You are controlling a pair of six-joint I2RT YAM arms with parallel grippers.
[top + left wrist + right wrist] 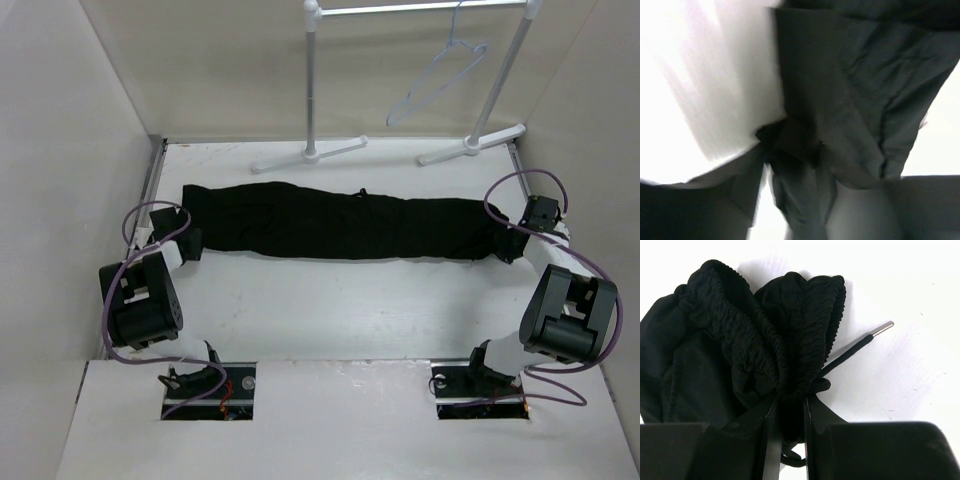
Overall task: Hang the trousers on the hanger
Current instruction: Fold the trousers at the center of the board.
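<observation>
1. Though creased from end to end, stretched flat across the far half of the table (330, 310): the trousers (340, 228), running left to right, just in front of the feet of the rack (311, 90).
2. Soft, matt black cloth, the largest dark shape on the white surface; broader toward the left end, gathered narrow at the right end.
3. Seen from above, a gripper at each end: left gripper (190, 243) at the left end, right gripper (510, 243) at the right end.
4. From the left wrist, blurred: left gripper (797, 150) closing on a bunched fold of the trousers (850, 85), with dark fingers low on either side of the pinch. Smooth fabric with a few sharp creases fanning upward, white table showing to the left.
5. From the right wrist, sharp: right gripper (790, 407) narrowed to a slit and clamped on the elastic waistband of the trousers (730, 335). Ribbed puckers spreading up and outward from the pinch in two humps.
6. Beside that pinch, a thin black drawstring (852, 349) trailing up and to the right across the table, ending in a small silver metal tip.
7. Up at the back, the hanger (440, 80): thin, pale bluish wire, triangular, hooked over the top bar of the rack, hanging tilted, well apart from the trousers and from both grippers.
8. Rack of thick white tubes, its two feet resting near the table's far edge.
</observation>
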